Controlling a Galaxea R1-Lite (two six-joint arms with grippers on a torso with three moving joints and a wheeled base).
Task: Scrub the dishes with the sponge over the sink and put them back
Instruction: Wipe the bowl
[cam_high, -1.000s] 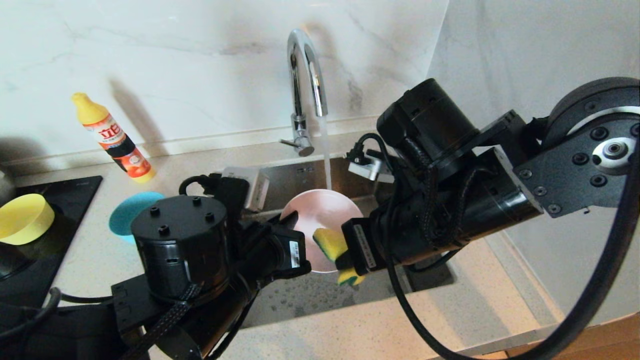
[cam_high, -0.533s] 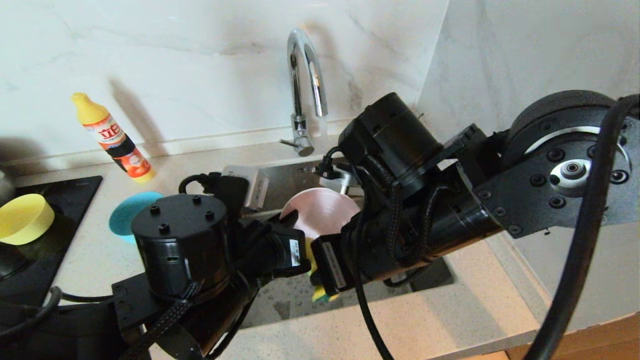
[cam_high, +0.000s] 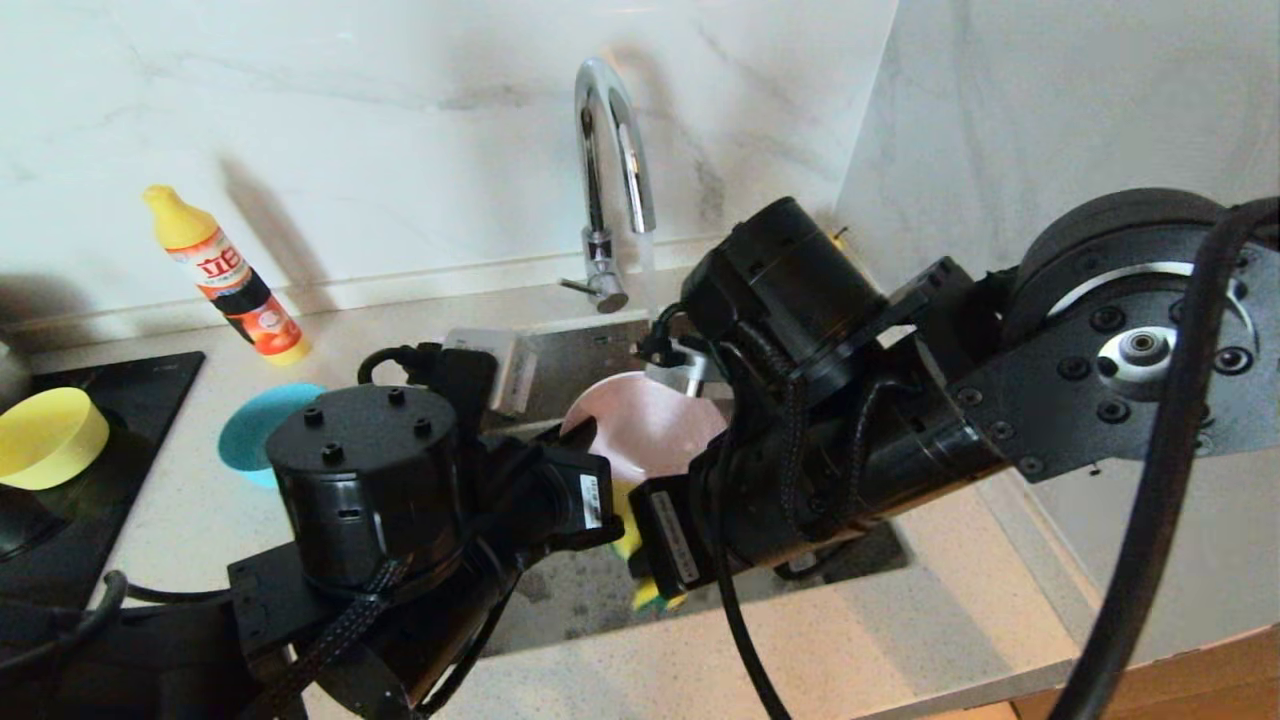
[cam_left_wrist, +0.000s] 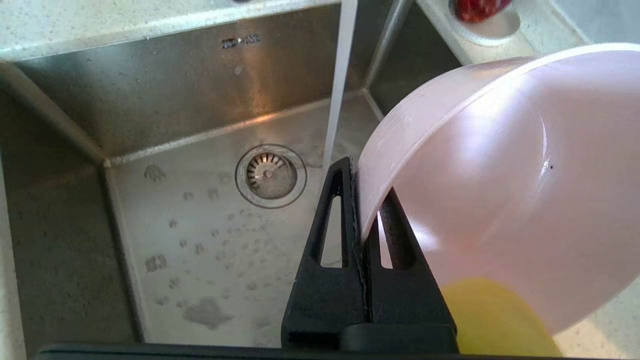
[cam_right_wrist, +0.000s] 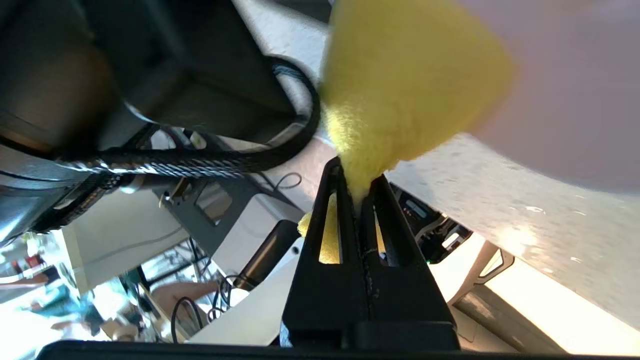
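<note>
The pale pink bowl (cam_high: 645, 425) hangs tilted over the sink (cam_high: 590, 600), its rim pinched by my left gripper (cam_left_wrist: 360, 180), which is shut on it. In the left wrist view the pink bowl (cam_left_wrist: 500, 175) has the yellow sponge (cam_left_wrist: 490, 320) in front of its lower part. My right gripper (cam_right_wrist: 357, 175) is shut on the narrow end of the sponge (cam_right_wrist: 400, 85), whose wide end presses on the pink bowl (cam_right_wrist: 575, 75). From the head, only bits of the sponge (cam_high: 646, 597) peek out beside the right hand. The yellow bowl (cam_high: 50, 435) and light blue bowl (cam_high: 255, 425) stand upright at the left.
Water runs from the chrome tap (cam_high: 610, 150) as a stream (cam_left_wrist: 340, 75) landing near the drain strainer (cam_left_wrist: 270, 175). A dish-soap bottle (cam_high: 225, 275) stands by the back wall. The yellow bowl rests on a black cooktop (cam_high: 130, 400). A white saucer (cam_left_wrist: 492, 35) with red fruit sits beyond the sink.
My right arm has swung left toward the left hand, carrying the sponge across the pink bowl's face to its lower left edge. The left arm and the bowl have stayed put.
</note>
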